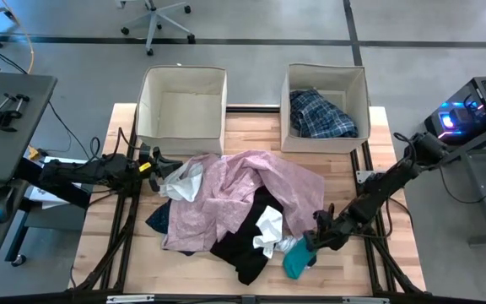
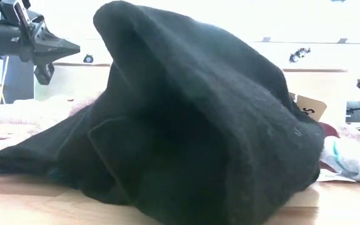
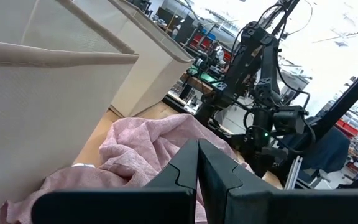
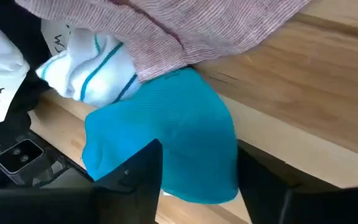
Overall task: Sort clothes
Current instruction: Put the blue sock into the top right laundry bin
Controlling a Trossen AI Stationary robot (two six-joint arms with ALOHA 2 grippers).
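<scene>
Right gripper [image 4: 197, 180] open astride the soft teal sock [image 4: 166, 143] on the wooden tabletop [image 1: 353, 270]; left gripper [image 3: 197, 180] closed, empty, beside the large crumpled pink shirt [image 1: 243, 190]

Grey floor [image 1: 251, 21] with dark seam lines; wheeled office chair [image 1: 154, 24] behind wooden bench [image 1: 344, 279]; grey desk [image 1: 7, 118] left; computer with blue glow [image 1: 467, 114] right.
</scene>
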